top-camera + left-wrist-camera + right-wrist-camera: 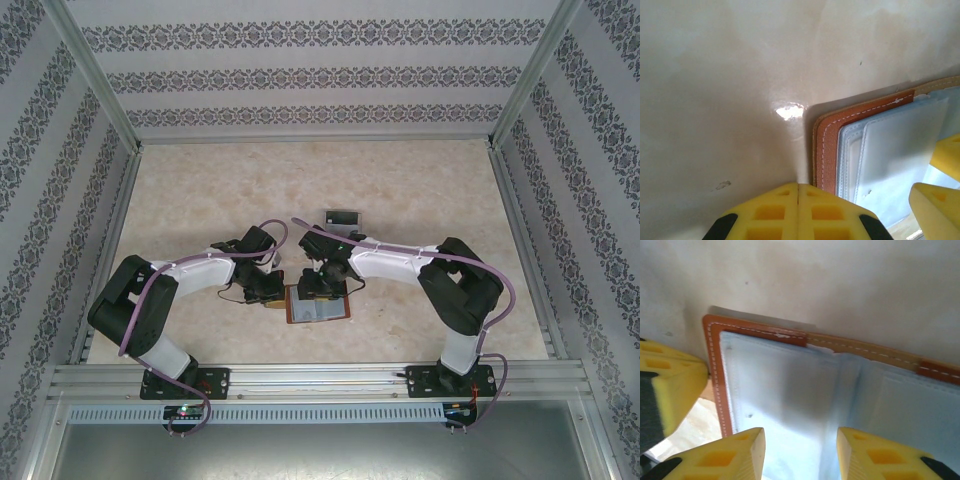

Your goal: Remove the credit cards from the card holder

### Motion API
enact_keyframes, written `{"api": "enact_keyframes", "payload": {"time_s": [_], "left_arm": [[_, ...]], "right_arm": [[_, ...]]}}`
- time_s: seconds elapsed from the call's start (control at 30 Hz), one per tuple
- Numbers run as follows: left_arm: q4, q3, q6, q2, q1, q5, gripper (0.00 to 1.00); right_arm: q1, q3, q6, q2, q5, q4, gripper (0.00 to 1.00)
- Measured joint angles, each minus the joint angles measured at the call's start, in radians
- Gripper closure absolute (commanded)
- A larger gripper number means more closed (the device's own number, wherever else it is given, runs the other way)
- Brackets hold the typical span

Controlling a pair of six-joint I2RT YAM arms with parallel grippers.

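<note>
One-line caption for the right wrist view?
Right gripper, jaws apart, above the open card holder lying flat on the table.

Closed left claw [798, 200] beside card holder [826, 145]

The card holder [318, 305] lies open on the table [420, 190], crowded on two sides. The left gripper [266, 290], jaws together, sits just beside its left edge, and the right gripper [325, 284] hangs over its far half, jaws parted. Beyond it, a flat grey rectangle [342, 219] lies near. To its right the table is bare. Between it and the rail [320, 372] runs a narrow open strip.
</note>
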Motion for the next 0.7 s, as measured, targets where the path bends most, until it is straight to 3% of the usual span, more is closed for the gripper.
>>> {"api": "enact_keyframes", "payload": {"time_s": [0.33, 0.7], "left_arm": [[0.001, 0.0, 0.0, 0.0, 0.0, 0.0, 0.96], [0.001, 0.0, 0.0, 0.0, 0.0, 0.0, 0.96]], "right_arm": [[0.032, 0.039, 0.0, -0.003, 0.05, -0.048, 0.59], [0.032, 0.039, 0.022, 0.003, -0.004, 0.047, 0.61]]}}
